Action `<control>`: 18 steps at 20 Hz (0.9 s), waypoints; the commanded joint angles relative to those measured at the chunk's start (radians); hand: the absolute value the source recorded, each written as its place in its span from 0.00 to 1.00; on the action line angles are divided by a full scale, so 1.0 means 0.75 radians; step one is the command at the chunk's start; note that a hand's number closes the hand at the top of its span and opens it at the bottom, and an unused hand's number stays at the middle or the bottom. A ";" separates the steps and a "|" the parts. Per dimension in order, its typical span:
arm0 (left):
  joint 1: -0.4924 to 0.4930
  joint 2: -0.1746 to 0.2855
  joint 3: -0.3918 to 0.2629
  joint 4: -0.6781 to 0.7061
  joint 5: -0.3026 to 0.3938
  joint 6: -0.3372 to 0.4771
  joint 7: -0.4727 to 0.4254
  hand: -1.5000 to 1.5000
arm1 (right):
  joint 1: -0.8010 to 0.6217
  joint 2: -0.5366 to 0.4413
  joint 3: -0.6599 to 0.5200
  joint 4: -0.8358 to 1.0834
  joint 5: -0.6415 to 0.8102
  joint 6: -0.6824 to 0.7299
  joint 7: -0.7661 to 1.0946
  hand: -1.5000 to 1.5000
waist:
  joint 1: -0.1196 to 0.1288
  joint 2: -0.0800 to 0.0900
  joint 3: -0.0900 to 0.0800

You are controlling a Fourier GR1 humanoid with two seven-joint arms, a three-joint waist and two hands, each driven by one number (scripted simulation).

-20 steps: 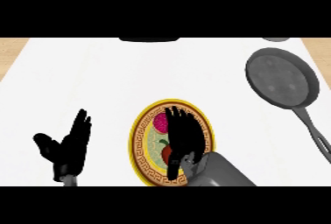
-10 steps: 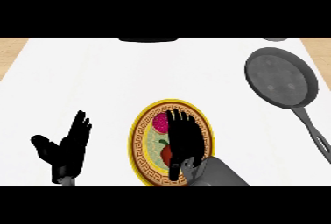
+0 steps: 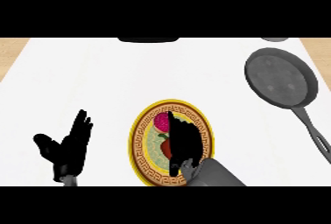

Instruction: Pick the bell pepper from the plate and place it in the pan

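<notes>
Broadly, a white tabletop (image 3: 97, 78) fills the head view, with strips of wood colour showing at its far corners. The grey pan (image 3: 281, 78) lies at the far right, round and bare inside, its long handle running toward the near right edge. It lies well apart from everything else, with open tabletop between it and the plate.

The plate (image 3: 137, 140) sits near the middle of the near edge, a yellow rim with a dark key pattern and a pale face with a pink patch toward its far side. The right hand (image 3: 186, 141) comes in on its grey forearm from the lower edge and lies over the plate's right half, pointing away from the robot. It covers most of what the plate carries. Whether that hand is closed on anything or merely laid over it, I cannot tell.

The left hand (image 3: 65, 148) rests at the lower left beside the plate, fingers straight and up, thumb spread, touching nothing.

The bell pepper (image 3: 165, 149) is on the plate, only a red sliver of it showing at the right hand's left edge.

A dark thing (image 3: 149, 40) and a small grey one (image 3: 275, 39) are cut off by the far edge.
</notes>
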 commanded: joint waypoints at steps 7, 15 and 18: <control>-0.004 -0.029 -0.015 0.029 -0.035 0.028 0.044 0.50 | 0.068 0.007 0.079 0.089 0.139 -0.147 -0.215 1.00 | -0.003 0.009 -0.006; 0.053 -0.009 -0.013 -0.100 -0.020 0.013 0.114 0.50 | 0.028 -0.220 -0.160 -0.004 0.053 0.059 -0.474 1.00 | -0.005 0.007 -0.006; 0.041 -0.031 -0.013 -0.095 -0.022 0.025 0.127 0.50 | 0.069 -0.217 -0.221 -0.017 0.090 0.072 -0.524 1.00 | -0.005 0.008 -0.007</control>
